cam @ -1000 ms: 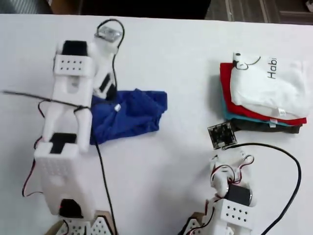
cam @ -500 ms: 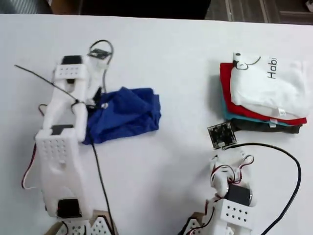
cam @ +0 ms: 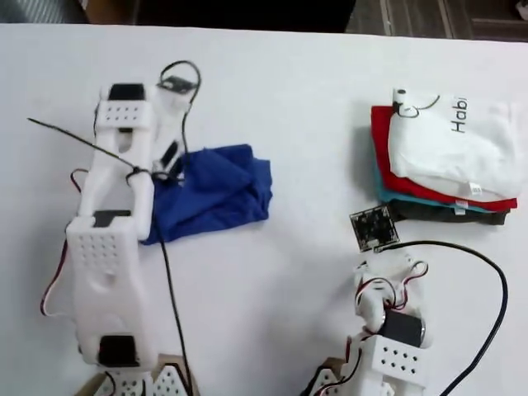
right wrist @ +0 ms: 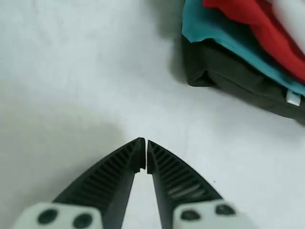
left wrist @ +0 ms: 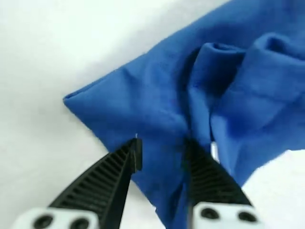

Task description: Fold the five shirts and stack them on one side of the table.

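The blue shirt (cam: 210, 194) lies rumpled and only loosely folded on the white surface (cam: 297, 99) beside the left arm, well apart from the stack of four folded shirts (cam: 445, 140) on the right arm's side. The left jaws stand open, straddling a ridge of cloth near the shirt's corner. The right jaws are closed on nothing, over bare surface near the stack. The knit looks light, soft and limp, likely to sag and drag; a hem or corner, pinched through both layers, seems the surest hold.
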Robot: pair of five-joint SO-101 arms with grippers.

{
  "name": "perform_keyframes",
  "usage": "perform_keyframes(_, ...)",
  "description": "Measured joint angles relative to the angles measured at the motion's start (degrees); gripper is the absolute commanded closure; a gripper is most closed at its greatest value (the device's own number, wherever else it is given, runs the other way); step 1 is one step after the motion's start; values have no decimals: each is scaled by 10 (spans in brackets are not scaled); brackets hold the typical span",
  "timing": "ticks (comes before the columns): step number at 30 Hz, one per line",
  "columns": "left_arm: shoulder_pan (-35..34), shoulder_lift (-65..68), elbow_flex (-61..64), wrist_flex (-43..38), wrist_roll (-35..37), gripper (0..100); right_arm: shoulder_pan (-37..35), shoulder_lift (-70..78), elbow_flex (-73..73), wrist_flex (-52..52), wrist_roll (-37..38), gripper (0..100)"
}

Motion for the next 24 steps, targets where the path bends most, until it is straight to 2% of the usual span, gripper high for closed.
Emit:
perform_keyframes(2, -9, 0, -56, 21, 4, 876, 0, 0, 0, 0, 0, 978)
perform_keyframes(4, -33, -4, -96, 25, 8, 989, 0, 0, 0, 0, 0, 978)
perform_keyframes(8, -121, -47, -108, 29, 8, 973, -4, 0, -16, -8, -2, 978)
perform_keyframes(11, -203, -98, -95, 30, 8, 974, -51, 0, -79, 15, -2, 978)
perform_keyframes(14, -276, -127, -36, 30, 6, 973, -119, 13, -155, 26, -2, 978)
perform_keyframes(17, -319, -129, 58, 23, -4, 973, -179, 88, -229, 28, -2, 978)
perform_keyframes(24, -392, -130, 295, -99, -4, 973, -288, 433, -499, 94, -8, 978)
